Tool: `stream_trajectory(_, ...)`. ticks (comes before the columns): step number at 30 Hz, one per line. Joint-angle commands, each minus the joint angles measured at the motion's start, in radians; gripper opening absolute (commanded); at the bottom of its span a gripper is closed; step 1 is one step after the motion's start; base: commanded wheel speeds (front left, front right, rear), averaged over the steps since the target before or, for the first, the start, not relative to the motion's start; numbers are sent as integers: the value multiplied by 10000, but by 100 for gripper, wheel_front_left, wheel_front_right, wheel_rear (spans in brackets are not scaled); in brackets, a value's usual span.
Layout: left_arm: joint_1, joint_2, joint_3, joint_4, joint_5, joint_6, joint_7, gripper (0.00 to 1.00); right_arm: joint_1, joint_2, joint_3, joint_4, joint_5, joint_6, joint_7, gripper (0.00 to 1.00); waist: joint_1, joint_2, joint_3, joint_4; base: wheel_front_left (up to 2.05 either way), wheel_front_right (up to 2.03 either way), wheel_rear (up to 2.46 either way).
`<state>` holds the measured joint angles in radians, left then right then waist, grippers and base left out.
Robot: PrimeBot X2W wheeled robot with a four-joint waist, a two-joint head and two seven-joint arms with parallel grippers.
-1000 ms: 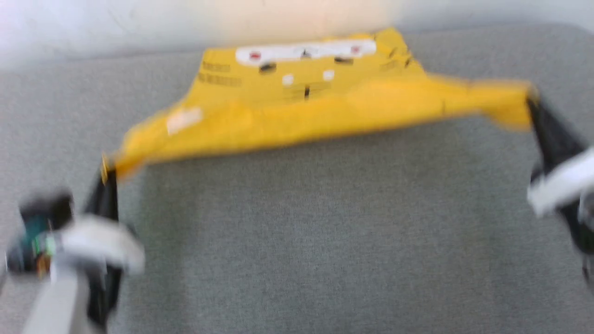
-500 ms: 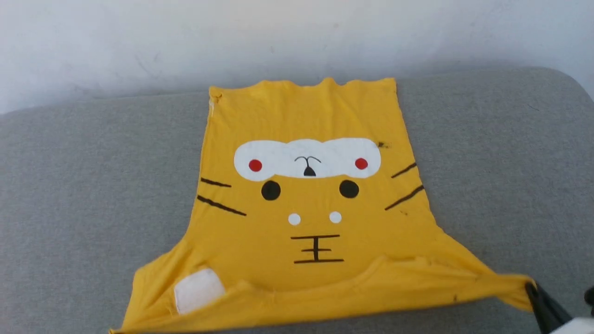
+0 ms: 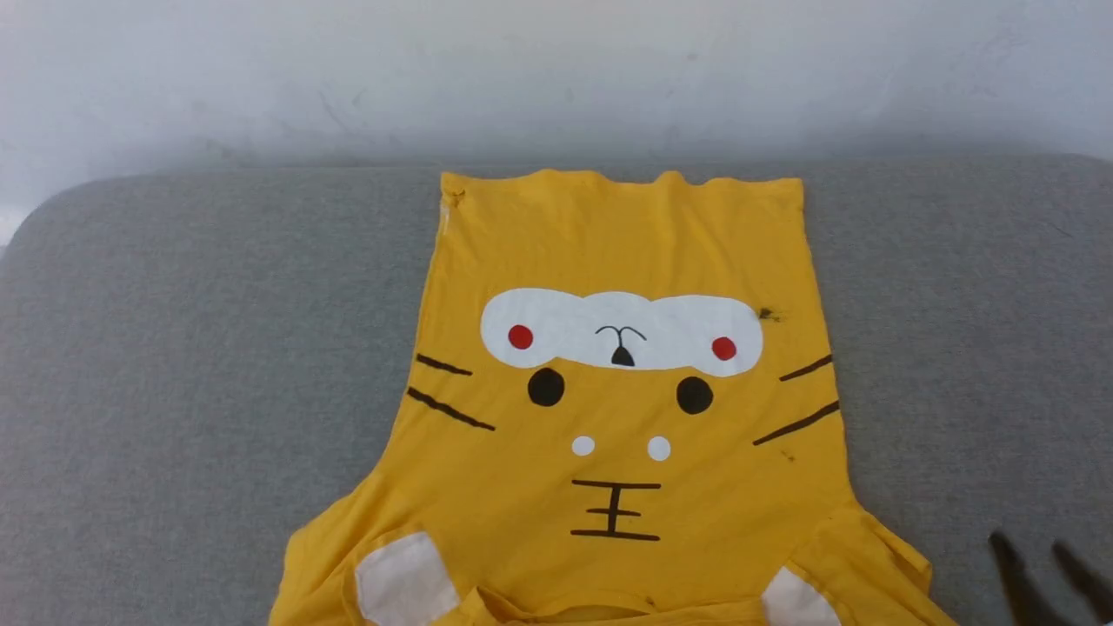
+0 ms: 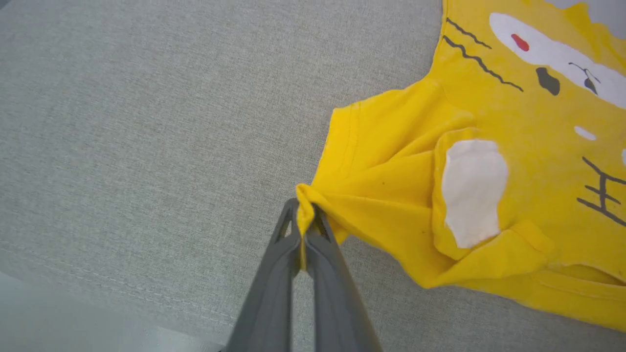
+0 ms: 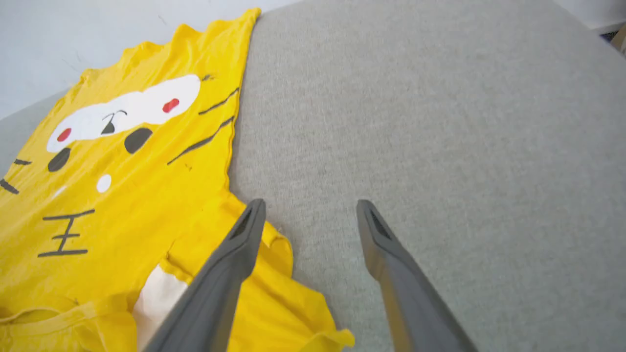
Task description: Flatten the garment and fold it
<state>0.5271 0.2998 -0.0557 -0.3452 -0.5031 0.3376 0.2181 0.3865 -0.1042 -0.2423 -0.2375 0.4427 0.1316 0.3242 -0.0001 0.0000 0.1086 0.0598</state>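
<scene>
The garment is a bright yellow T-shirt with a cartoon face print, lying face up on the grey padded surface. Its hem is toward the far wall and its sleeves are near me. My left gripper is shut on the bunched tip of one sleeve of the garment, low over the surface. My right gripper stands open with nothing between its fingers, just beside the other sleeve of the garment. In the head view the right gripper shows blurred at the lower right.
A white wall runs behind the padded surface. The surface's rounded corners show at the far left and far right. Its near edge lies close behind my left gripper.
The right gripper has opened and let go of its sleeve, which now lies slack. The garment went from stretched in the air to lying on the surface. The head camera has moved.
</scene>
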Motion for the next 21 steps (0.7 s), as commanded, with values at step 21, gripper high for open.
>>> stream_trajectory(21, -2941, -937, -1340, -372, 4, -1148, -1605, 0, -11117, -3399, 518, 6985, -116, -9, 2094, 100, 1, 0, 3315, 2778, 0, 0, 0)
